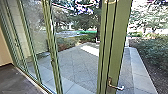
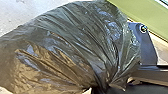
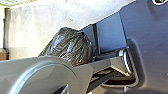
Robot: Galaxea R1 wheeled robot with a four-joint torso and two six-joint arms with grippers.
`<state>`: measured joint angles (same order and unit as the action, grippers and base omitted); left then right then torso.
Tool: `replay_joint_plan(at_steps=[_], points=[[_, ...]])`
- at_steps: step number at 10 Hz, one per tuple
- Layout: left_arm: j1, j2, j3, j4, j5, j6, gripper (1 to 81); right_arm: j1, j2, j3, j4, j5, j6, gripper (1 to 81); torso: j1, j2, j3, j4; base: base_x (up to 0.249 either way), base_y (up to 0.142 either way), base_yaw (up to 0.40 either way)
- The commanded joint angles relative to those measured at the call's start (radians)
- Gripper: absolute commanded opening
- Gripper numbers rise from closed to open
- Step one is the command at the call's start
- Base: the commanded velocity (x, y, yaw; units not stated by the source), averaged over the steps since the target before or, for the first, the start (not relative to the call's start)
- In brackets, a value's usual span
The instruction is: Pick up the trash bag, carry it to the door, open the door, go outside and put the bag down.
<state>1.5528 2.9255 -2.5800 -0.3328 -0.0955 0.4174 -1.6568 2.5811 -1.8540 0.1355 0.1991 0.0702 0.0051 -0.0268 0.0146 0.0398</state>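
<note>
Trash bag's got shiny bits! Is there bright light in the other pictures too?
Left wrist view: whitish glints along creases of the dark, see-through plastic trash bag; head view: a glaring white patch of sunlight on the grey paved yard, duller paving around it, and bright sky light between the green trees; right wrist view: the pale floor glows nearly white in places.

The robot's grey jointed bar [image 3: 42, 75] — right wrist view — lies beside its dark plate [image 3: 152, 42].
</note>
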Motion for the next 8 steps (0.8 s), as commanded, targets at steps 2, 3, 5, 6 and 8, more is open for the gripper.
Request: replay_joint_plan(at_steps=[2, 3, 5, 6, 8], points=[[-0.046, -0.002, 0.009, -0.003, 0.059, 0.000, 1.0, 0.005, -0.274, 0.330, -0.013, 0.039, -0.006, 81.1, 0.000, 0.000, 0.000, 0.000, 0.000, 0.000, 0.000], [-0.046, 0.002, 0.009, -0.003, 0.059, 0.000, 1.0, 0.008, -0.332, 0.397, -0.013, 0.052, -0.006, 81.1, 0.000, 0.000, 0.000, 0.000, 0.000, 0.000, 0.000], [-0.047, 0.006, 0.009, -0.002, 0.059, 0.001, 1.0, 0.014, -0.449, 0.530, -0.014, 0.083, -0.007, 81.1, 0.000, 0.000, 0.000, 0.000, 0.000, 0.000, 0.000], [-0.049, 0.009, 0.009, -0.002, 0.059, 0.001, 1.0, 0.024, -0.500, 0.593, -0.013, 0.089, -0.021, 81.1, 0.000, 0.000, 0.000, 0.000, 0.000, 0.000, 0.000], [-0.049, 0.014, 0.009, -0.002, 0.059, 0.003, 1.0, 0.057, -0.592, 0.703, -0.013, 0.089, -0.033, 81.1, 0.000, 0.000, 0.000, 0.000, 0.000, 0.000, 0.000]])
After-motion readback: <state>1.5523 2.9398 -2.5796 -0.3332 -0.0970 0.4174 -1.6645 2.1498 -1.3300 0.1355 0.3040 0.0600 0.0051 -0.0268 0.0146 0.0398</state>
